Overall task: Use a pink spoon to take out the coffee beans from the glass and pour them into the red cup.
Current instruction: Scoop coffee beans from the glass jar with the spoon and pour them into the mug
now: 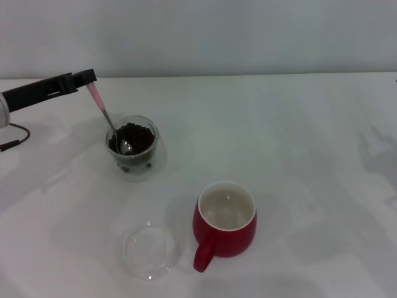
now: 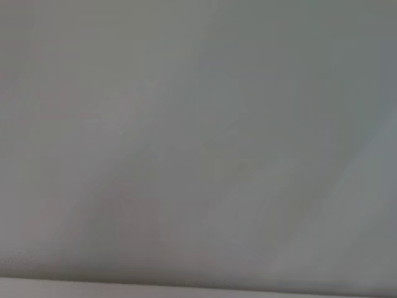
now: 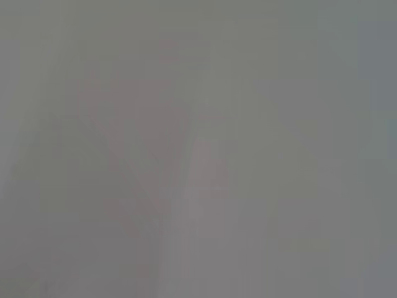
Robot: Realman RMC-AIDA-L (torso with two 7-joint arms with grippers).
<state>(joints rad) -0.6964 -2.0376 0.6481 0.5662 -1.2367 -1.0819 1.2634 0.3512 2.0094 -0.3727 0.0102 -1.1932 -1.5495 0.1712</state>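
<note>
A: The left gripper [image 1: 89, 79] is clenched on the pink spoon [image 1: 107, 118], whose bowl sits in the coffee beans [image 1: 133, 138] inside the glass [image 1: 133, 149]. A tilted lift can spill beans or tip the glass.

B: I count one spoon, one glass, one red cup [image 1: 225, 219], one clear dish [image 1: 149, 249]. The right gripper is not visible.

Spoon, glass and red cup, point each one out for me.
spoon [image 1: 107, 117], head view, on its metal neck
glass [image 1: 155, 162], head view, on its clear wall
red cup [image 1: 232, 239], head view, on its outer side
</note>
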